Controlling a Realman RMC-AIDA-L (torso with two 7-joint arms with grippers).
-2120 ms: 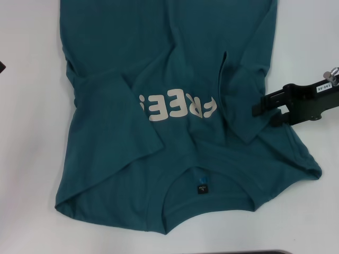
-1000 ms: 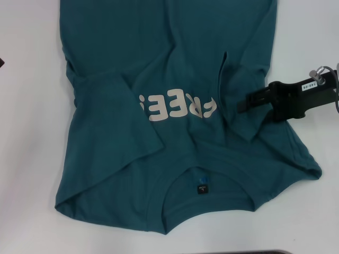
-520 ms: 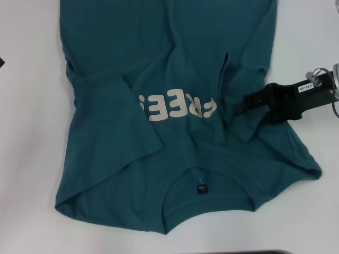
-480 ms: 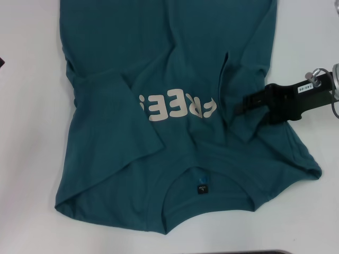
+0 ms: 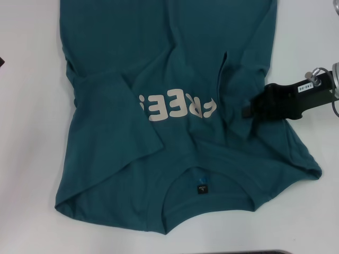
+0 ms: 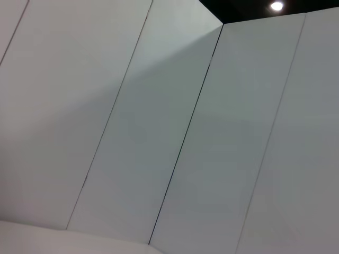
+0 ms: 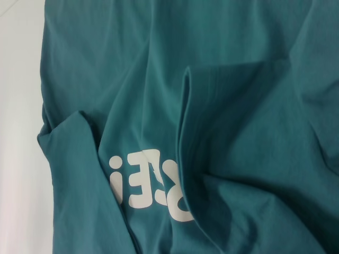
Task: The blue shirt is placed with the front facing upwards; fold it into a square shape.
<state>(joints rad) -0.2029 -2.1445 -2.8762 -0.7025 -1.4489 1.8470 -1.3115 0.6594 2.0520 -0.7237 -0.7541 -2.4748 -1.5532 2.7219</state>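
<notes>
Tall, flat, pale grey-white wall panels (image 6: pixel 159 132) fill the left wrist view, split by thin dark slanting seams (image 6: pixel 185 143). Above them sits a strip of black ceiling (image 6: pixel 249 8) with one small round white lamp (image 6: pixel 276 6) glowing.

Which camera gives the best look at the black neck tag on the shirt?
The head view: the neck tag sits inside the collar of the blue shirt. The right wrist view shows only shirt folds and lettering; the left wrist view shows only wall panels.

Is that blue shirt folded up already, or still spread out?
Partly folded. Both sleeves of the blue shirt are turned in over the chest, hiding part of the lettering, but the body still lies long. The right gripper is over it.
</notes>
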